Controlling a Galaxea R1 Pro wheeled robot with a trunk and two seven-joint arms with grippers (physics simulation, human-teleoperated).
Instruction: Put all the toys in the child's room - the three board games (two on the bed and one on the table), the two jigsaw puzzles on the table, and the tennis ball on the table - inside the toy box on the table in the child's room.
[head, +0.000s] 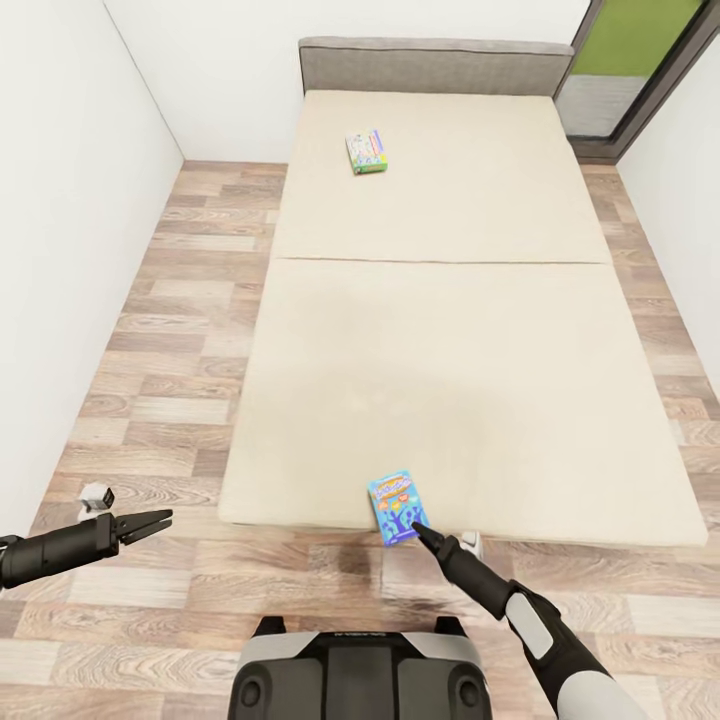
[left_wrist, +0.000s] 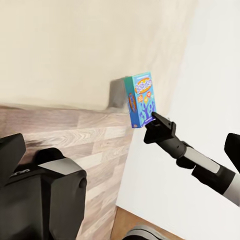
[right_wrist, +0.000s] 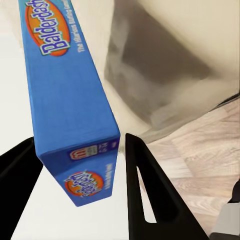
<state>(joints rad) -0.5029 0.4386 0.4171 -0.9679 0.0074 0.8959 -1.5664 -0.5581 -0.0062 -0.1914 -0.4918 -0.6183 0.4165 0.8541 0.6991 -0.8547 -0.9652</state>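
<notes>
The blue board game (head: 397, 508) overhangs the bed (head: 450, 330) edge, end-on between the spread fingers of the right gripper (head: 421, 534); they clamp it and hold it up.

You see wood-plank floor (head: 170, 330) down the left and lower frame, white walls (head: 70, 250) at left and top, grey headboard (head: 435, 68) top centre, dark-framed green panel (head: 632, 40) upper right.
</notes>
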